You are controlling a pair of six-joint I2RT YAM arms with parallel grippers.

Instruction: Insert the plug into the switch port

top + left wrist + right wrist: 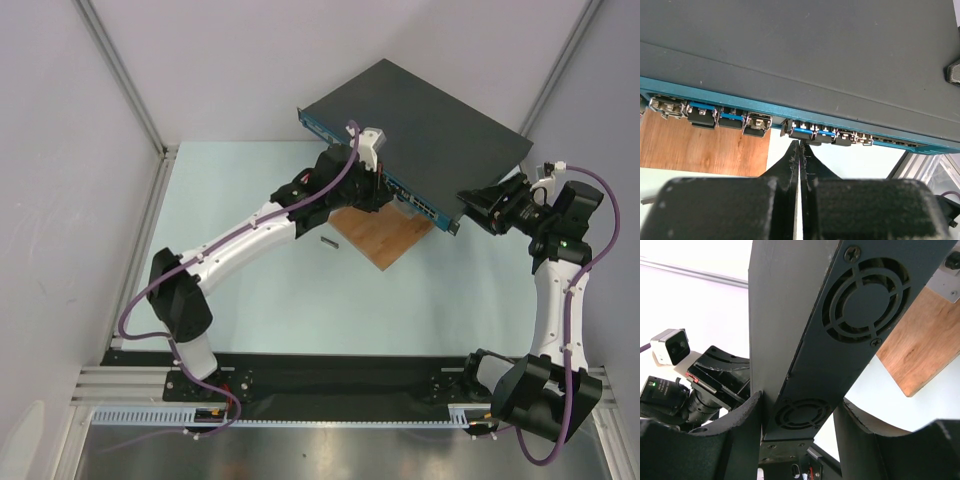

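Right tool (797, 409) grips switch (790, 315) end: hold it steady. Left tool (800, 146) pinched shut at sockets (812, 132); plug maybe between tips, unclear. Push straight, slowly.

The switch (430, 120) — a large flat dark-grey metal box — is held skewed in the air over the far side of the desk (250, 300). Its narrow blue front face, lined with small sockets (805, 131), is turned toward the near left. Its short end — two round fan grilles (863, 300) — is clamped between the right fingers (740, 440).
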